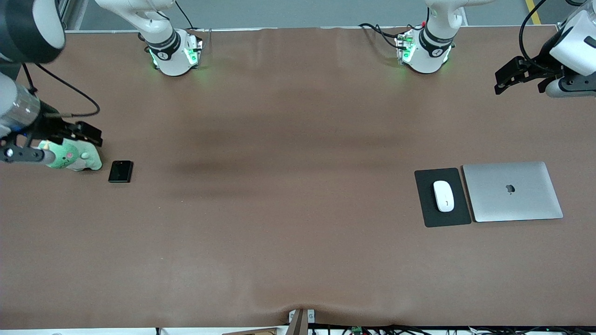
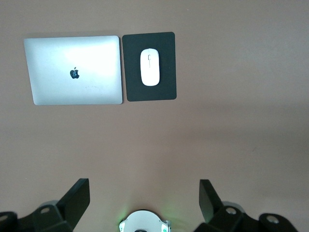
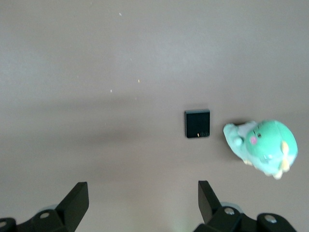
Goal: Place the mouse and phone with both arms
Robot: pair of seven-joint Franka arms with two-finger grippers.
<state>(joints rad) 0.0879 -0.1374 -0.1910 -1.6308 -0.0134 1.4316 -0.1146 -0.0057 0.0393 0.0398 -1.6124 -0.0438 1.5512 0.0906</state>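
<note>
The white mouse (image 1: pixel 443 196) lies on a dark grey mouse pad (image 1: pixel 426 209) toward the left arm's end of the table. It also shows in the left wrist view (image 2: pixel 150 67). The black phone (image 1: pixel 120 171) lies flat on the table toward the right arm's end and shows in the right wrist view (image 3: pixel 197 123). My left gripper (image 1: pixel 511 75) is open and empty, up in the air over bare table at its own end; its fingertips (image 2: pixel 77 198) stand wide apart. My right gripper (image 1: pixel 83 132) is open and empty, up over bare table.
A closed silver laptop (image 1: pixel 512 191) lies beside the mouse pad, toward the left arm's end. A green plush toy (image 1: pixel 72 159) sits beside the phone, toward the right arm's end. The table top is brown.
</note>
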